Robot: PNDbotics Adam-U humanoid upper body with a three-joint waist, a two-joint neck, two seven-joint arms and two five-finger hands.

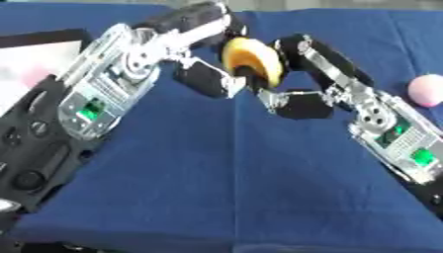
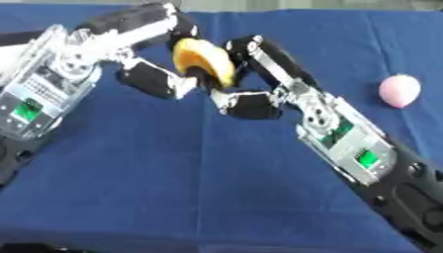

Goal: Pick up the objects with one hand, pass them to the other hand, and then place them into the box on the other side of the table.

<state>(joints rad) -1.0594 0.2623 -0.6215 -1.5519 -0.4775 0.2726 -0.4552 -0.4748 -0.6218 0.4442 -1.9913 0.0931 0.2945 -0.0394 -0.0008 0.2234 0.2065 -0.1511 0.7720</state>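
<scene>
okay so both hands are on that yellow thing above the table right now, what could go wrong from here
1. The yellow object sits between the left hand and the right hand, above the blue tablecloth. If one hand lets go before the other has curled round it, it could drop and roll.
2. The fingers of both hands crowd the same spot, so they could catch on each other when pulling apart.
3. The pink object lies near the right arm; a wide swing might knock it.
</scene>
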